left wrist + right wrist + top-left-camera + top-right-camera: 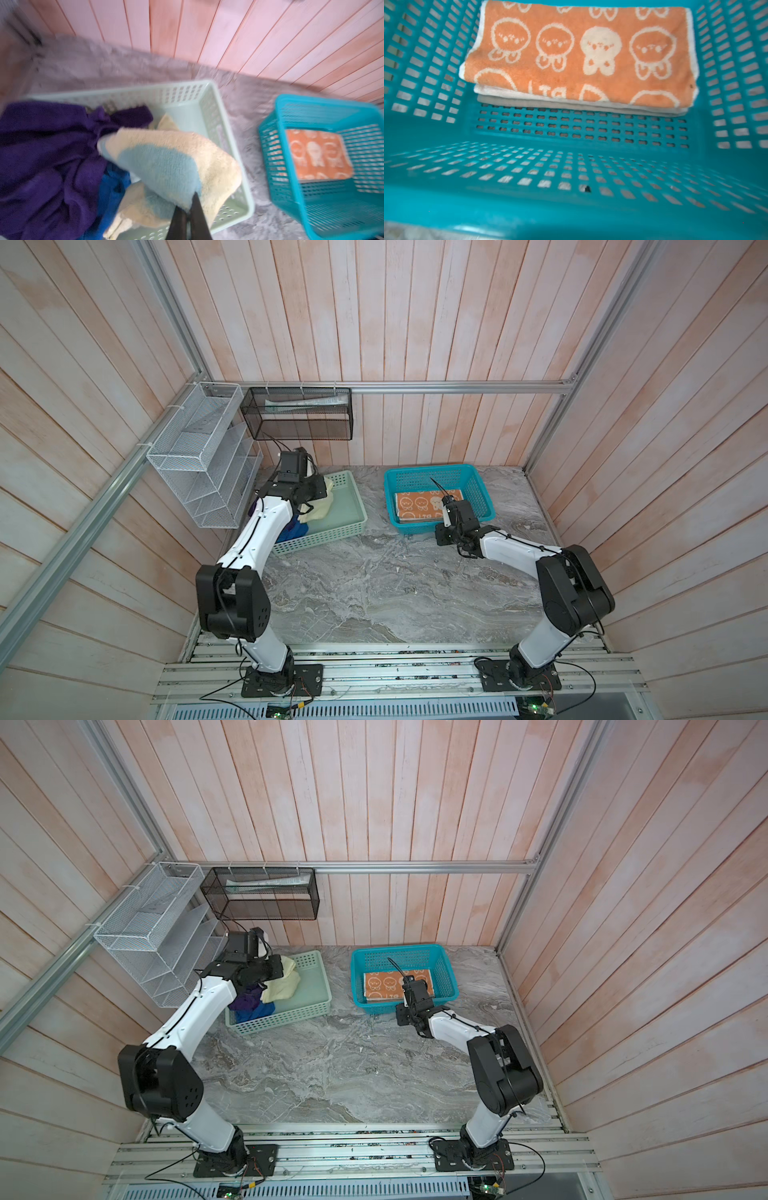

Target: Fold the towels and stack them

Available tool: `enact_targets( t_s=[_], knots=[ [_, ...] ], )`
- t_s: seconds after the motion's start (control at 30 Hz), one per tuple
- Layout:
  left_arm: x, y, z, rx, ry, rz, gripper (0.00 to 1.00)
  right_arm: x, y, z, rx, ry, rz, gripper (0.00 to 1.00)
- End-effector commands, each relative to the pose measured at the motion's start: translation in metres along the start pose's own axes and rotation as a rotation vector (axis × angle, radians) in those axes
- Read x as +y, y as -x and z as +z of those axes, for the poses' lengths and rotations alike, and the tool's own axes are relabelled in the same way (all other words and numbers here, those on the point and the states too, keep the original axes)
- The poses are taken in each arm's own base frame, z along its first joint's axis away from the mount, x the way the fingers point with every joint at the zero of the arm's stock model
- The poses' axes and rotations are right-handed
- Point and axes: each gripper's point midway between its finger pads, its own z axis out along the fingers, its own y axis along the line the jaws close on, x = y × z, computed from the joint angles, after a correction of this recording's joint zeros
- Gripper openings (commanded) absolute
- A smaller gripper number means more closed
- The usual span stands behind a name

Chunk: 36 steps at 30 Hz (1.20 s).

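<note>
Left wrist view, blurred: seemingly pinching teal-and-yellow terry towel [166,164] with closed left hand [187,202], mid-pickup; next, lift onto grey marble counter [245,108], flatten.

I work in a robot lab cell dressed like a home corner. Pale plank panels [415,323] on aluminium framing [457,386] wall in my marble-look tabletop [374,580] on three sides; wire racks [195,456] hang above its far left corner, and at its near edge my arm bases [282,682] bolt to slotted rails [395,672] among loose cables [224,691] and bare circuit boards [536,708].
</note>
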Motion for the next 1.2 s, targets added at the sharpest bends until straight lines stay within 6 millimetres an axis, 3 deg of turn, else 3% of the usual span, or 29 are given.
enact_targets(
  t_s=[0.0, 0.1, 0.23, 0.33, 0.43, 0.5, 0.57, 0.6, 0.67, 0.73, 0.8, 0.87, 0.9, 1.0, 1.17],
  knots=[
    [-0.05, 0.034, -0.059, -0.104, -0.157, 0.077, 0.0, -0.005, 0.032, 0.005, -0.052, 0.004, -0.025, 0.3],
    [-0.094, 0.052, -0.104, -0.186, -0.299, 0.131, 0.0, 0.005, 0.048, -0.002, -0.062, 0.051, -0.029, 0.31],
    [-0.15, 0.059, -0.161, -0.258, -0.53, 0.18, 0.0, 0.026, 0.058, -0.033, -0.103, 0.174, -0.008, 0.32],
    [-0.187, 0.055, -0.197, -0.292, -0.699, 0.196, 0.0, 0.029, 0.061, -0.062, -0.148, 0.21, 0.027, 0.33],
    [-0.214, 0.04, -0.214, -0.268, -0.868, 0.155, 0.0, 0.027, 0.059, -0.093, -0.189, 0.225, 0.066, 0.34],
    [-0.222, 0.024, -0.21, -0.208, -0.941, 0.099, 0.0, 0.024, 0.054, -0.111, -0.205, 0.232, 0.086, 0.34],
    [-0.224, 0.001, -0.191, -0.126, -0.98, 0.056, 0.01, 0.022, 0.045, -0.128, -0.21, 0.234, 0.101, 0.35],
    [-0.222, -0.011, -0.18, -0.086, -0.974, 0.041, 0.07, 0.021, 0.039, -0.134, -0.205, 0.234, 0.108, 0.35],
    [-0.206, -0.043, -0.139, 0.04, -0.86, -0.017, 0.42, 0.018, 0.024, -0.143, -0.175, 0.236, 0.127, 0.35],
    [-0.18, -0.068, -0.099, 0.142, -0.693, -0.057, 0.56, 0.018, 0.007, -0.148, -0.13, 0.244, 0.15, 0.35],
    [-0.155, -0.092, -0.071, 0.217, -0.551, -0.084, 0.57, 0.02, -0.011, -0.149, -0.082, 0.243, 0.161, 0.34],
    [-0.139, -0.117, -0.05, 0.273, -0.481, -0.078, 0.51, 0.029, -0.032, -0.145, -0.036, 0.244, 0.143, 0.17],
    [-0.133, -0.129, -0.043, 0.303, -0.471, -0.081, 0.47, 0.035, -0.042, -0.141, -0.015, 0.24, 0.128, 0.14],
    [-0.112, -0.167, -0.025, 0.396, -0.419, -0.123, 0.37, 0.077, -0.069, -0.13, 0.057, 0.253, 0.041, 0.11],
    [-0.078, -0.216, -0.017, 0.459, -0.328, -0.184, 0.36, 0.191, -0.104, -0.109, 0.186, 0.397, -0.222, 0.23]
  ],
)
